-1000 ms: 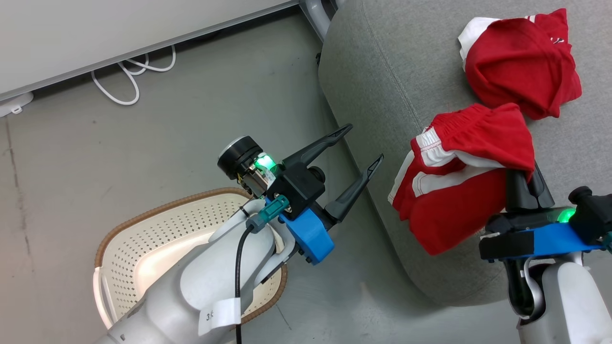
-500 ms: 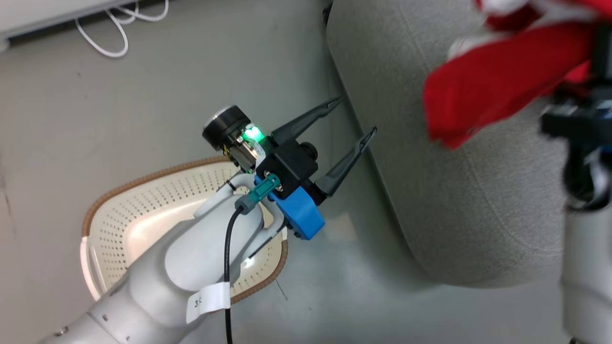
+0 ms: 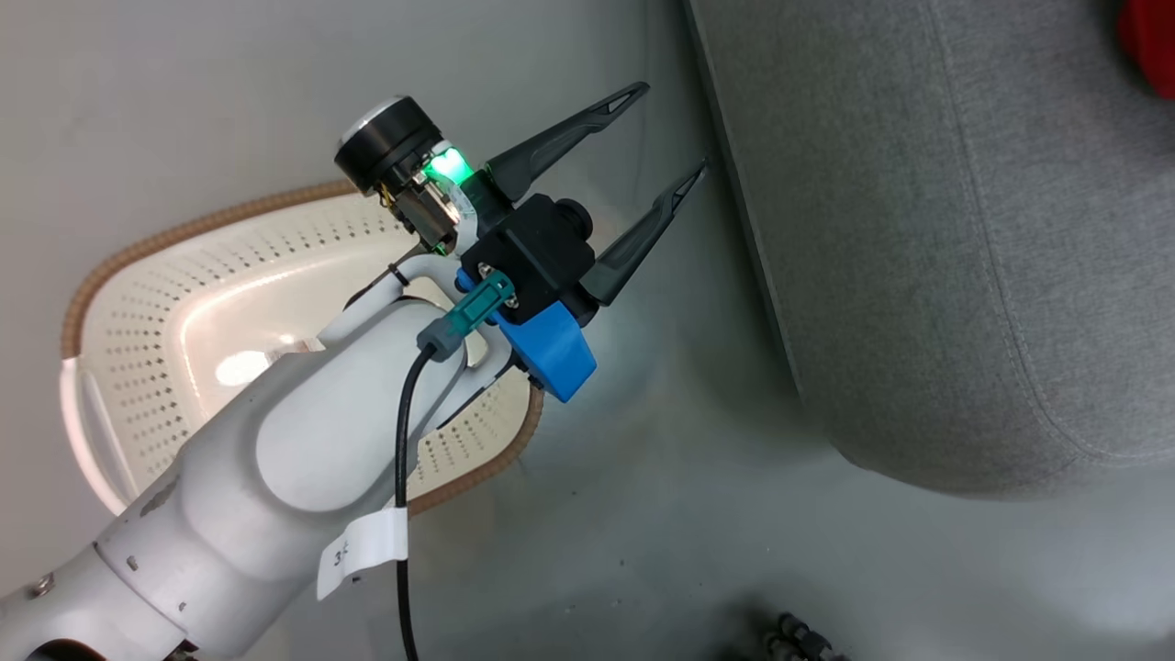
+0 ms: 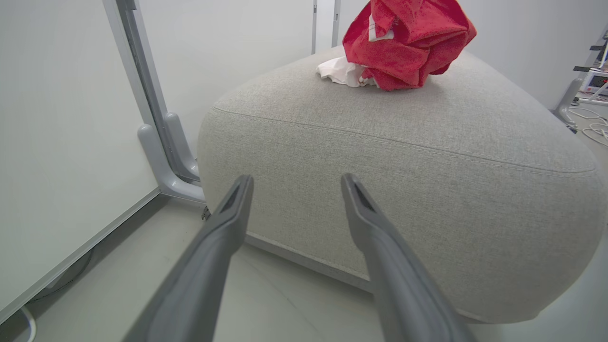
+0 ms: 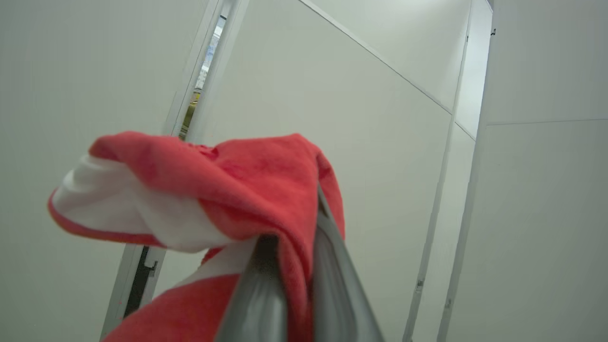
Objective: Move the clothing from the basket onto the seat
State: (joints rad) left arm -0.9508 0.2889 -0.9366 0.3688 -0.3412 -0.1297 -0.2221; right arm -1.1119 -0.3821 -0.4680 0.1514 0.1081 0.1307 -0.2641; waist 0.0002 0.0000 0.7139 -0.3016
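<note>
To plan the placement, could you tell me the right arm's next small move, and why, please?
Probably lower the right gripper toward the seat: its fingers are shut on a red garment held in the air, not yet set down.

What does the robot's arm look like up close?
The left arm is smooth pale grey-white, with a black cable and a white label band. Its left gripper has a black body, blue block, green light and two long, tapering dark fingers.
</note>
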